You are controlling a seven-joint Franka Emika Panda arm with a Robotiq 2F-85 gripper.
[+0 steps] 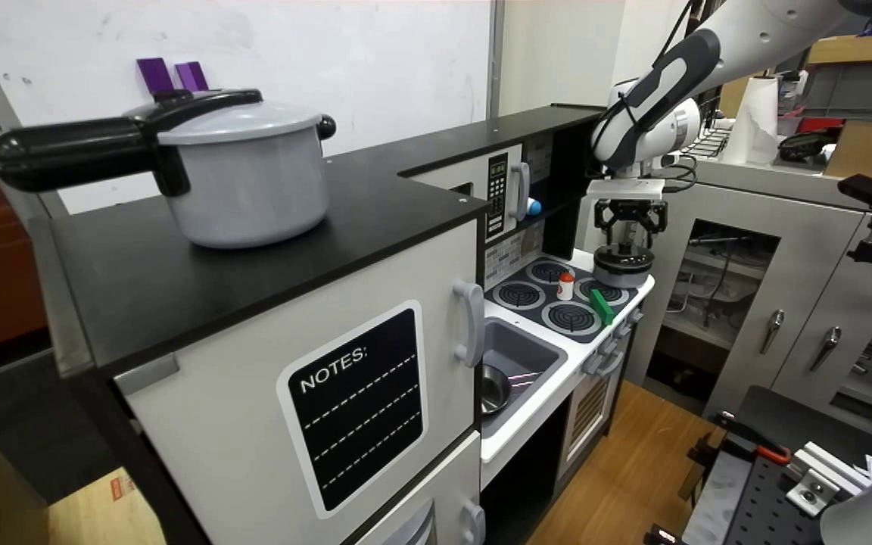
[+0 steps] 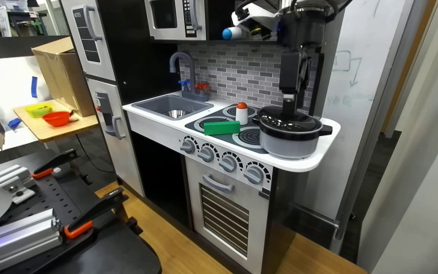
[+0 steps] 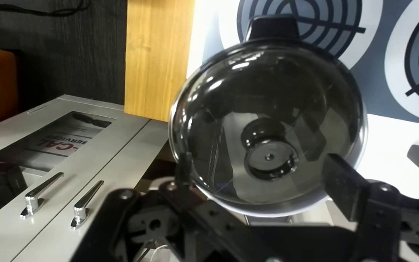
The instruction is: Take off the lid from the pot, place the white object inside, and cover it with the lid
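"NOTES:" and "SERVICES" are showing

In an exterior view, "NOTES:" is standing on a black panel (image 1: 356,412), lower left of the pincer (image 1: 627,238). In the wrist view, red "CAL" and "SERVICES" are appearing on a pale surface (image 3: 62,147) inside a cabinet (image 3: 93,153), left of the pincer. In an exterior view, a drawn arrow (image 2: 354,72) is pointing down on a whiteboard (image 2: 337,106), right of the pincer.

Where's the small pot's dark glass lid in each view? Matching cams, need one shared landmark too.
In an exterior view: dark glass lid right of centre, small, near mid-height, far end of the stove.
In an exterior view: dark glass lid right of centre, larger, at the stove's right end.
Wrist view: dark glass lid large, slightly right of centre, seen from above.
Shared landmark: ringed burners.
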